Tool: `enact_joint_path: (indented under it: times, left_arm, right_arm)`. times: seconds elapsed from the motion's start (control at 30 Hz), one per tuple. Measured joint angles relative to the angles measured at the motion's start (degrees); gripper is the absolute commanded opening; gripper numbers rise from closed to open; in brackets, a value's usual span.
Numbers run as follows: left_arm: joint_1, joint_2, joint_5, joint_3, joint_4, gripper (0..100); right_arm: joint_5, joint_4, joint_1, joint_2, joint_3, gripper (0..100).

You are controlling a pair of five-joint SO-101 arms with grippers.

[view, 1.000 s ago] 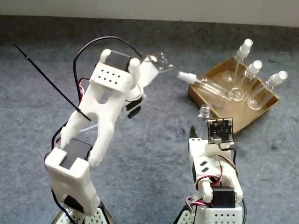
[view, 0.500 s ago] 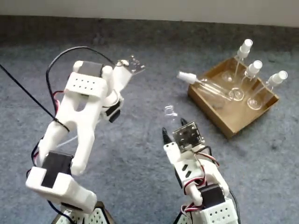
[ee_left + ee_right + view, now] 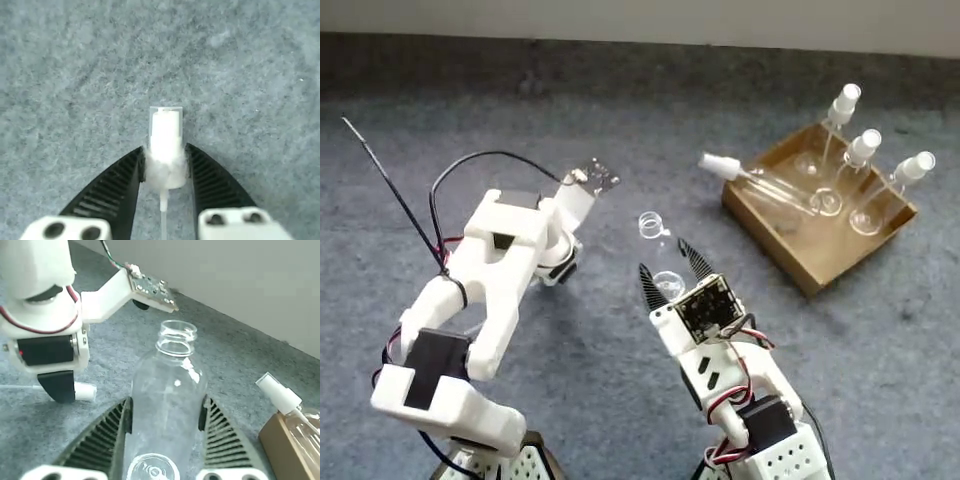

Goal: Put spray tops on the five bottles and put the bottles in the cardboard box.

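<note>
The left gripper (image 3: 165,150) is clamped on the spray top (image 3: 165,132), its tube trailing back between the jaws. To its right, the right gripper (image 3: 165,407) grips the open bottle (image 3: 167,385). Best to line the tube up with the bottle's mouth before pressing the top on. The cardboard box (image 3: 775,250) sits beyond.

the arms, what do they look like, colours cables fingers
Both are white plastic with black servo blocks. The left arm trails a looping black cable; red and white wires show on the right arm. The left gripper and right gripper have black ribbed fingers.
</note>
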Motion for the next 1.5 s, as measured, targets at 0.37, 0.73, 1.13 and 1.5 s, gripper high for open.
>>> enact_joint_path:
  times: [0.37, 0.73, 1.13, 1.5]
  left_arm:
    - [-1.8, -0.1, 0.1, 0.8, -0.6, 16]
    - [-1.7, -0.1, -6.5, -2.0, -0.2, 15]
    - [-1.7, 0.2, -6.9, -7.8, 9.4, 16]
    - [-0.5, 12.2, -6.9, -13.7, 10.9, 3]
  right_arm:
    - [0.3, 1.4, 0.0, 0.0, 0.0, 7.4]
    - [0.3, 1.4, 2.8, 0.0, 0.0, 7.4]
    - [0.3, 1.4, 3.2, 0.0, 0.0, 7.4]
    - [0.3, 1.4, 3.1, 0.0, 0.0, 7.4]
